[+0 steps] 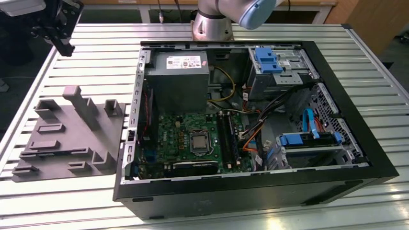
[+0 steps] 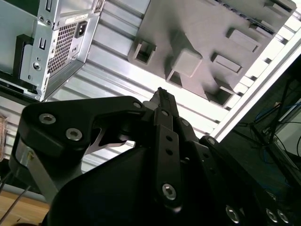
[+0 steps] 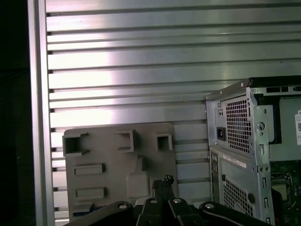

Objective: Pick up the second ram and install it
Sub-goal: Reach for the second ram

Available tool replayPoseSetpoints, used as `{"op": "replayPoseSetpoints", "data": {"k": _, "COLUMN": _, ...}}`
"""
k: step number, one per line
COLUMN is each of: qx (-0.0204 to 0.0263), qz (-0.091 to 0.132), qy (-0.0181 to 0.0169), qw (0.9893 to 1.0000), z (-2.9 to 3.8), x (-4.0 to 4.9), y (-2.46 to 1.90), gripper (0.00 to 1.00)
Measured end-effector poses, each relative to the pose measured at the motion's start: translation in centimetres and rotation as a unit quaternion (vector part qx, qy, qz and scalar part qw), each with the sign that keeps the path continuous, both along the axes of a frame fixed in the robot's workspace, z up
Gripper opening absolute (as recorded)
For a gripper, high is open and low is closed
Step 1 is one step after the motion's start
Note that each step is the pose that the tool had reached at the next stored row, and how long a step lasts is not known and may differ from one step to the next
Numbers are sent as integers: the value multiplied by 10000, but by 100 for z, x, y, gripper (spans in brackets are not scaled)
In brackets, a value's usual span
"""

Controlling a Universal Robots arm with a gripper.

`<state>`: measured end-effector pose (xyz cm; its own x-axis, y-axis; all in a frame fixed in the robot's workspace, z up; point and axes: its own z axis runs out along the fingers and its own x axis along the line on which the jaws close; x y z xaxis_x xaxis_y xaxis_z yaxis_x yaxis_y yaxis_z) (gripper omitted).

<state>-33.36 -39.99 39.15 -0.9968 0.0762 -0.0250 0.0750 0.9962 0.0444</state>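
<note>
Obs.: gripper point(image 1: 65, 49) hangs high over the desk point(image 1: 96, 72), at ~10 o'clock in the exterior view, well apart from the open PC case point(image 1: 255, 191). In both wrist views the jaws look clenched tip to tip, w/ nothing between them that I can make out. Grey tray point(image 1: 64, 143) lies on the desk at 9 o'clock of the case, just beside it. 2nd ram: can't place it for certain. Long dark strips stand in the slot bank point(image 1: 229, 136) at 3 o'clock of the CPU on the mobo point(image 1: 176, 139), but I can't tell stick from slot there. Handling, my judgement: light, stiff, thin board; fragile at chips and edge contacts, smooth faces prob. slippery. Best held across the flat faces near mid-length, along the top edge, keeping off the contact edge. Needs square, even seating; any tilt risks binding in the slot.
</note>
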Motion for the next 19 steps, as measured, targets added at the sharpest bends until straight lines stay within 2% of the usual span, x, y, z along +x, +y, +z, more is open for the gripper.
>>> {"op": "replayPoseSetpoints", "data": {"k": 19, "qx": 0, "qz": 0, "qy": 0, "qw": 10000, "z": -24, "x": -83, "y": -51, "gripper": 11}}
